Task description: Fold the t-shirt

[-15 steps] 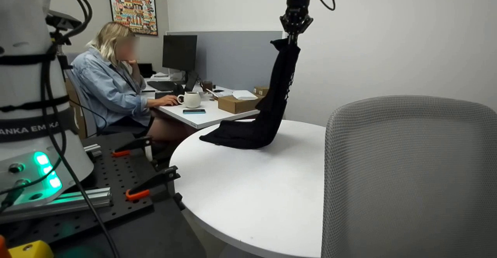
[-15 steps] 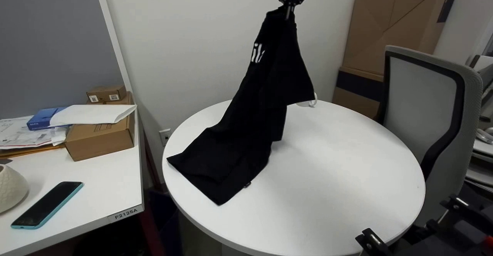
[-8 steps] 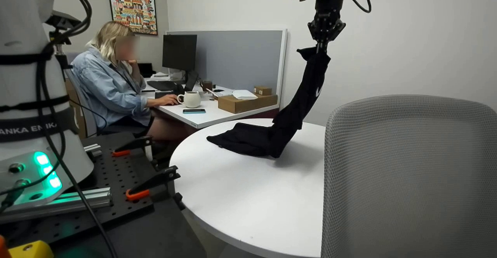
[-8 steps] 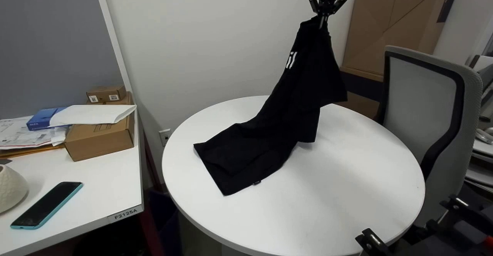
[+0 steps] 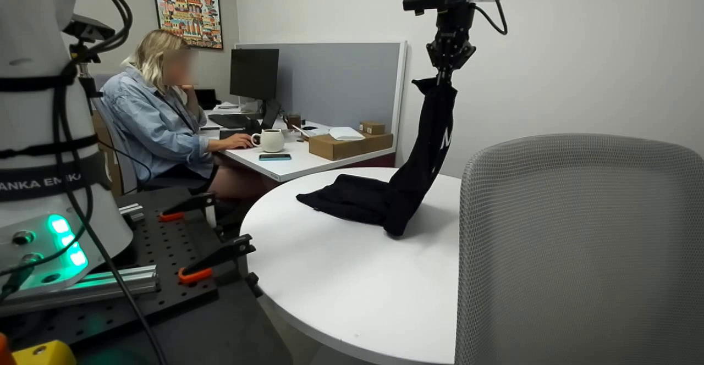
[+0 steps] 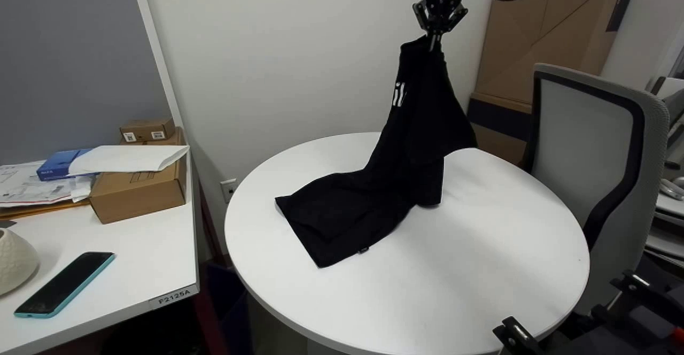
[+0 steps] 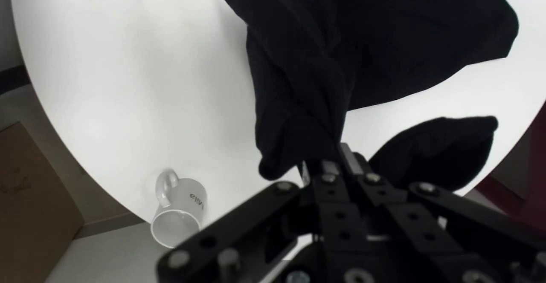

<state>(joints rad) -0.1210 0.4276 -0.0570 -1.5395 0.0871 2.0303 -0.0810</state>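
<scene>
Grasp made, your gripper (image 6: 434,43) pinches the t-shirt (image 6: 390,173), one end above the table (image 6: 481,269); laying the fold seemingly remains.

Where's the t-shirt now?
The t-shirt hangs from the gripper, lower end on the round table, left of the gray chair in both exterior views.
</scene>
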